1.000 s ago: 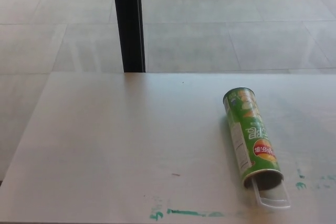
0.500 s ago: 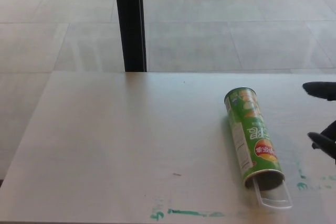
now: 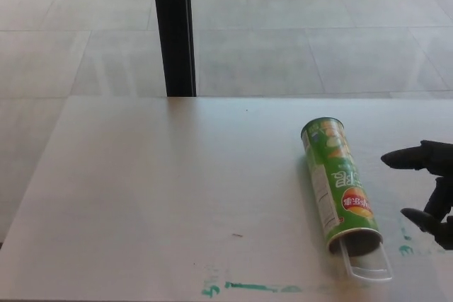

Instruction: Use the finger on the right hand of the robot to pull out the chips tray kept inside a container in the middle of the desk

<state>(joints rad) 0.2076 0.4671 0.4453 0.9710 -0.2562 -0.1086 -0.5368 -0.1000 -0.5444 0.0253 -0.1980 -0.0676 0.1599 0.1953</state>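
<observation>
Chips tray (image 3: 368, 265), clear plastic, poked from the near mouth of a green container (image 3: 340, 185) lying on the desk (image 3: 156, 189), right of centre. Right hand (image 3: 430, 192) hovered just right, fingers apart, empty. Likely approach step; next, hooking a finger behind the tray's lip.

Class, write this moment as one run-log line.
right hand: open, beside can | chips can: lying | tray: protruding, untouched | left hand: unseen

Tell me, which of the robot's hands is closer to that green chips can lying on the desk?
Right. The right hand is beside the green chips can, on its right, fingers apart and not touching it. The left hand is out of view.
</observation>
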